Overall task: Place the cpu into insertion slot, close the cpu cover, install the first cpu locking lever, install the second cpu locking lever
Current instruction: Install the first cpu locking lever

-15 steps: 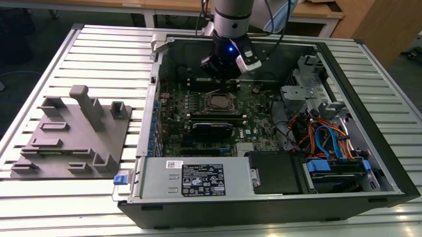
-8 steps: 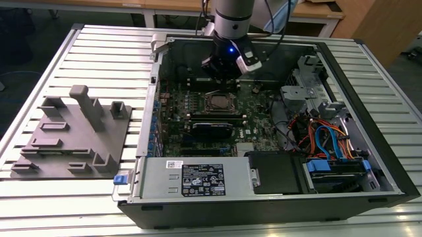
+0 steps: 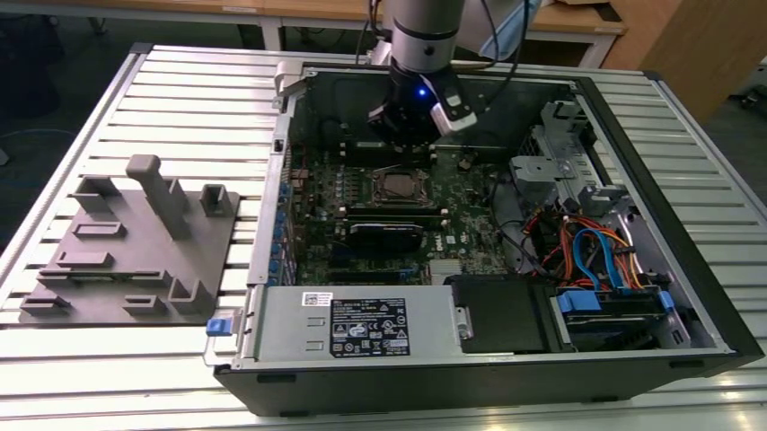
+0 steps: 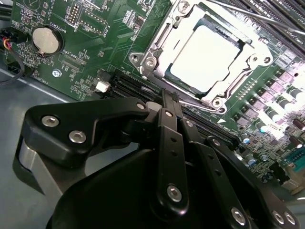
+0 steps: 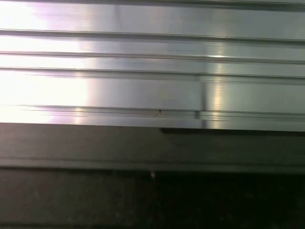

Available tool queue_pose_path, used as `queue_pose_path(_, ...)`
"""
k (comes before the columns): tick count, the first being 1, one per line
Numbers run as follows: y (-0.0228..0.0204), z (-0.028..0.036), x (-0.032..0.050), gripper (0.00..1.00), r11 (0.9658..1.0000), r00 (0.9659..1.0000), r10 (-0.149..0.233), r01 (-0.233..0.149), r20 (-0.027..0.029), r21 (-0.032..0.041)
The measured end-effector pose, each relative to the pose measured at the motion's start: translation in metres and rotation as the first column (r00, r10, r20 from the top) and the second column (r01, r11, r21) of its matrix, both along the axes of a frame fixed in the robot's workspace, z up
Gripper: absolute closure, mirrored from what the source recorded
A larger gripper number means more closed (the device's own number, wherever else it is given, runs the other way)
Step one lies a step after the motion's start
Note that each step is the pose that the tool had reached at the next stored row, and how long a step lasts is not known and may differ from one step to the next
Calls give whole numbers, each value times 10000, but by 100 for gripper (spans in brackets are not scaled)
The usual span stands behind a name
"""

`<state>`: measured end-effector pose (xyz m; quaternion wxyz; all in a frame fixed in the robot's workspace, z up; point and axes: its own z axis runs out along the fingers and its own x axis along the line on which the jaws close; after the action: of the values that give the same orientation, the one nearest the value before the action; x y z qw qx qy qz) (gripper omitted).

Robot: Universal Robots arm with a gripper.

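Second wrist view: the cpu (image 4: 206, 57) sits in the insertion slot (image 4: 143, 61) under the lowered cpu cover (image 4: 177, 25) on the green motherboard (image 4: 100, 28). The pincer (image 4: 167, 98), fingers pressed together and holding nothing, hangs just beside the socket inside the open computer case (image 3: 671, 296) on the table (image 3: 144, 359).

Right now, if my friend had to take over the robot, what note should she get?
Gripper: above the green motherboard, beside the socket; jaws look shut and empty.
Pale silver square cpu: already sitting in the dark insertion slot with the silvery rim.
Thin silver frame-shaped cpu cover: looks down around the chip.
Locking levers: I cannot tell whether they are latched, so check those.
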<state>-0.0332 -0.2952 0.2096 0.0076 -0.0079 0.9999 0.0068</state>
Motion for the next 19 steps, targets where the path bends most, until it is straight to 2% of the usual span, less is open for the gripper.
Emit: queue_pose_path(19,22,-70,64,89,10000,10000,-1,1,0,48)
